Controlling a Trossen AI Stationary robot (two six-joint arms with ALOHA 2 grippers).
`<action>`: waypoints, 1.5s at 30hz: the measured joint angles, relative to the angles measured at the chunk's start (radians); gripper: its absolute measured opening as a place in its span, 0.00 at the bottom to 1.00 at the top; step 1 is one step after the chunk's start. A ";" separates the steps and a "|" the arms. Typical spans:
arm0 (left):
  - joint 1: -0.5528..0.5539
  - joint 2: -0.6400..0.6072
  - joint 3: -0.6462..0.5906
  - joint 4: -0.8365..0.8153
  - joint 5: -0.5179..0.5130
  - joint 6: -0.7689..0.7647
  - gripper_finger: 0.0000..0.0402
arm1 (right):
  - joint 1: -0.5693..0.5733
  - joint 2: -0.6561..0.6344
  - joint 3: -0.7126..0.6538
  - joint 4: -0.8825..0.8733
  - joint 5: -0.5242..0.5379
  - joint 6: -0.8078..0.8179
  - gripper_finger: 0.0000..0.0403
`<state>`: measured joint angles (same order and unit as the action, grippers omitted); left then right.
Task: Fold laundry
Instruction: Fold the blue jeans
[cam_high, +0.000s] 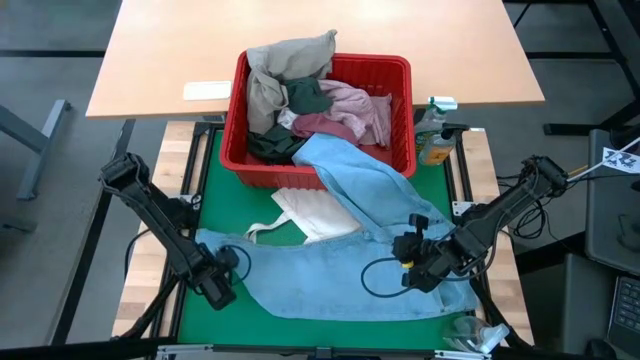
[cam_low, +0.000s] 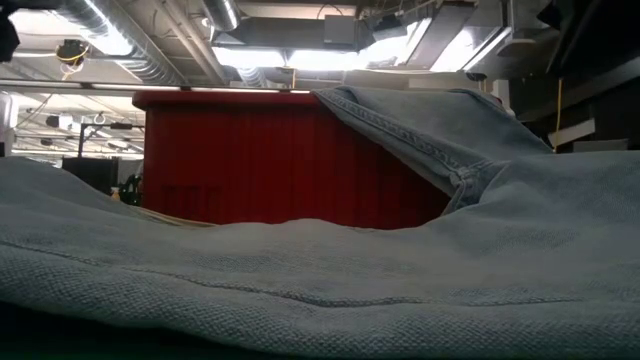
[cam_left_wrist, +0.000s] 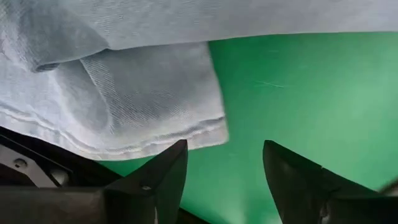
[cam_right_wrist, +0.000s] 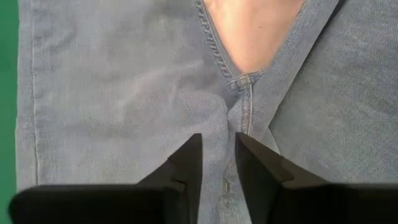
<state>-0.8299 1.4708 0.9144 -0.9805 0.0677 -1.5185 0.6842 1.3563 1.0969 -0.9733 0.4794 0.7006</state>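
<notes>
A pair of light blue jeans (cam_high: 330, 270) lies spread on the green mat (cam_high: 215, 190). One leg runs up to the red basket (cam_high: 400, 72); the other lies toward the table's left. More laundry (cam_high: 300, 85) is heaped in the basket. My left gripper (cam_high: 218, 285) points down, open, beside the left leg's hem (cam_left_wrist: 155, 134); only mat shows between its fingers (cam_left_wrist: 224, 174). My right gripper (cam_high: 412, 265) hangs over the jeans' crotch seam (cam_right_wrist: 239, 81), its fingers (cam_right_wrist: 217, 162) a narrow gap apart. My right gripper slants down over the jeans. A ridge of denim (cam_right_wrist: 219, 134) below the crotch seam runs into the narrow gap between its fingers. I cannot tell whether the fingers touch it.
A white tote bag (cam_high: 315, 212) lies partly under the jeans, near the basket. A spray bottle (cam_high: 435, 135) stands to the right of the basket. Behind it is a wooden tabletop (cam_high: 300, 30). In the low view the jeans (cam_low: 400, 260) hide only part of the basket (cam_low: 280, 160).
</notes>
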 joint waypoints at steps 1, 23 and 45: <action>0.000 0.000 -0.010 0.004 -0.001 0.000 0.52 | 0.000 0.000 0.000 0.000 0.000 0.000 0.26; 0.000 -0.003 -0.225 0.250 -0.053 0.000 0.51 | 0.000 0.000 0.000 0.000 0.000 0.000 0.30; 0.036 0.003 0.110 -0.412 0.190 0.026 0.02 | 0.000 0.000 0.000 0.000 0.000 0.000 0.30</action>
<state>-0.7940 1.4734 1.0243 -1.3920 0.2577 -1.4929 0.6846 1.3563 1.0969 -0.9737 0.4789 0.7010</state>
